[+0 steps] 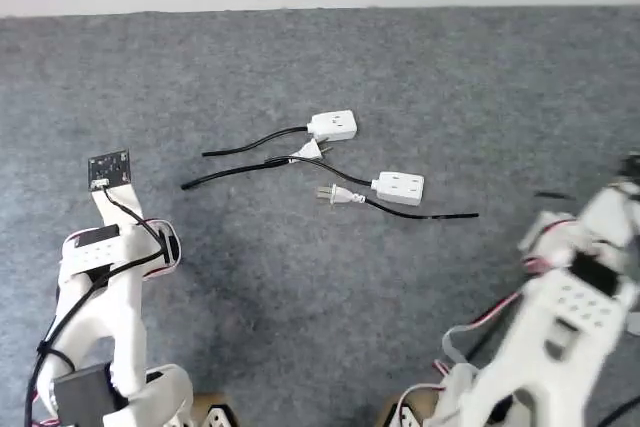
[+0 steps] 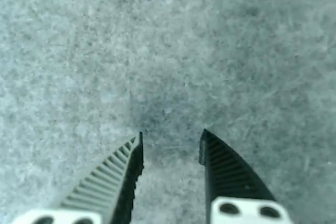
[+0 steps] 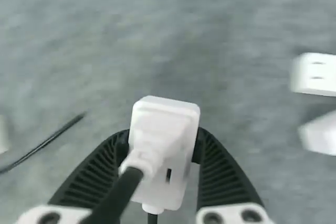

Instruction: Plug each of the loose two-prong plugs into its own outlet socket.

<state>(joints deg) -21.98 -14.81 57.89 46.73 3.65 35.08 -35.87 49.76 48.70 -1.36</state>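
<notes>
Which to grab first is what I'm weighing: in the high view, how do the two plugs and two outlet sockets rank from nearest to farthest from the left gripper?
1. Far plug and near plug, mid-table, closest to the left gripper: too close to call.
2. Far outlet socket, just beyond them.
3. Right outlet socket, farthest right.

On the grey tabletop [image 1: 450, 77] two white sockets lie near the middle, each trailing a black cord: the far socket [image 1: 333, 125] and, to its right, the near socket [image 1: 400, 185]. One plug [image 1: 308, 151] lies just beside the far socket. The other plug [image 1: 335, 194] lies near the near socket. The left arm [image 1: 100, 297] stands at lower left and the right arm [image 1: 560, 317] at lower right, both apart from the cords.
</notes>
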